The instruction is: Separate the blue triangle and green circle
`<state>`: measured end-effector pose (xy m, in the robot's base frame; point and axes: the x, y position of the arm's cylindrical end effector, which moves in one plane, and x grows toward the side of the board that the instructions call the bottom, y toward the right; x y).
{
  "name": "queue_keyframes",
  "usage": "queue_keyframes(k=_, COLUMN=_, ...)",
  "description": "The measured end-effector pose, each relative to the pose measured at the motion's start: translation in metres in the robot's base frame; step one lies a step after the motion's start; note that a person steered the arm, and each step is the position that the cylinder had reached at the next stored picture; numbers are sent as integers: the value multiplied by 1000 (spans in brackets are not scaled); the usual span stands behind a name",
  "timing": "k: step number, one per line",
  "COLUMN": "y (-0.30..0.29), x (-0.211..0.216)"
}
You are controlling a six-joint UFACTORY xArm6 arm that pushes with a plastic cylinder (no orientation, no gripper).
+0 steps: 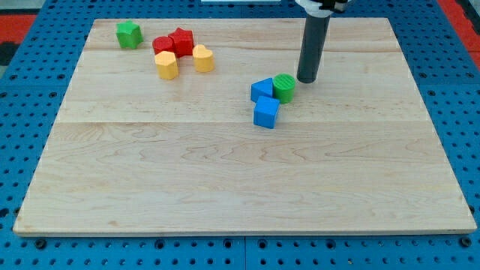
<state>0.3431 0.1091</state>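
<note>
You've got no jaws to open or close here, so nothing is held — just my tip (pixel 307 79), a bare rod end resting on the wooden board (pixel 225 187).

Nearest to my tip: the green circle (pixel 284 88), just off the tip toward the view's lower left, close but I can't tell if they touch. The blue triangle (pixel 262 90) sits hard against the circle's far side from the tip, apparently touching it. A blue cube (pixel 266 113) is just below the pair toward the view's bottom, crowding the triangle.

Handling, as a judgement: the blocks look small, rigid and light, so they'll likely slide easily on smooth wood and spin if struck off-centre. The circle gives a round face, so contact must run through its middle or it'll roll off the tip. Pushing from where you are now would drive the circle into the triangle — wrong way. Better to get my tip into the seam between them, or behind the circle on its triangle side, and shove toward the view's right.

Well away toward the view's upper left: yellow heart (pixel 203 58), yellow block (pixel 166 64), red blocks (pixel 174 42), then the green block (pixel 128 34) furthest out. None in the way.
</note>
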Motion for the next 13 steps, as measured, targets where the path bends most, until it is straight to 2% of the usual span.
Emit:
queue_keyframes(k=3, y=20, x=-12)
queue_keyframes(k=5, y=56, x=50)
queue_keyframes(k=6, y=22, x=57)
queue_keyframes(k=7, y=-46, x=56)
queue_keyframes(k=8, y=-87, x=43)
queue_keyframes(k=9, y=-98, x=26)
queue_keyframes(k=10, y=-70, x=46)
queue_keyframes(k=11, y=-58, x=48)
queue_keyframes(k=13, y=-44, x=14)
